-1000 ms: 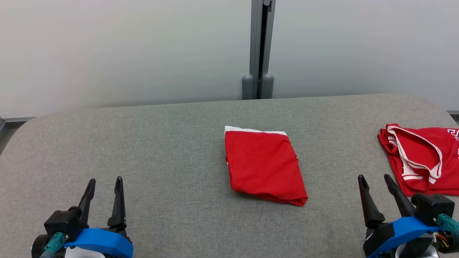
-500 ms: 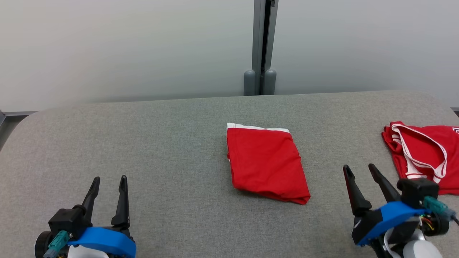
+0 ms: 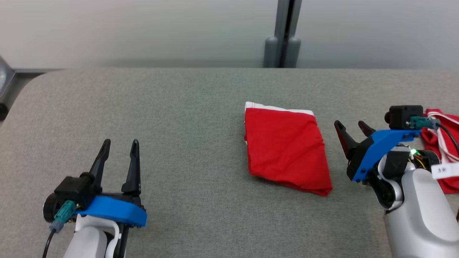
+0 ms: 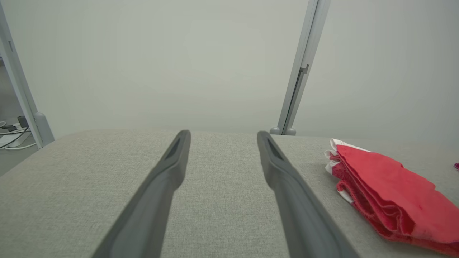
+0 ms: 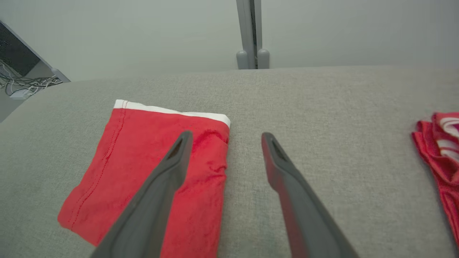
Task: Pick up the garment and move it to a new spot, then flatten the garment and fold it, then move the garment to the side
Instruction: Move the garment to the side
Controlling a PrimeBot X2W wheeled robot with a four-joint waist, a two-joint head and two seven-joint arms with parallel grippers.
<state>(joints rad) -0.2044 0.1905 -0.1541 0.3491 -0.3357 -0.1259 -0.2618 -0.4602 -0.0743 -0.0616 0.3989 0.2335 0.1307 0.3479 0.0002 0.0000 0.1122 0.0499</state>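
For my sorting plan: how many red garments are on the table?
2. The folded garment lies in the middle of the table; another folded garment at its right edge, partly behind the right arm. More may be hidden there.

On my left wrist feed, the left gripper (image 4: 223,133) has its two long dark fingers (image 4: 157,193) spread wide, with bare surface between them. Beneath them I see the grey woven fabric tabletop (image 4: 71,186); I cannot tell whether the tips touch it. To the right of the fingers, well apart from them, lies the folded red cloth garment with white trim (image 4: 387,193), its stacked layers facing me. Behind the table stands a pale plain wall (image 4: 143,64) with a slim grey metal upright (image 4: 303,68). At the far left I see a second grey post (image 4: 18,89) and loose floor cables (image 4: 14,130).
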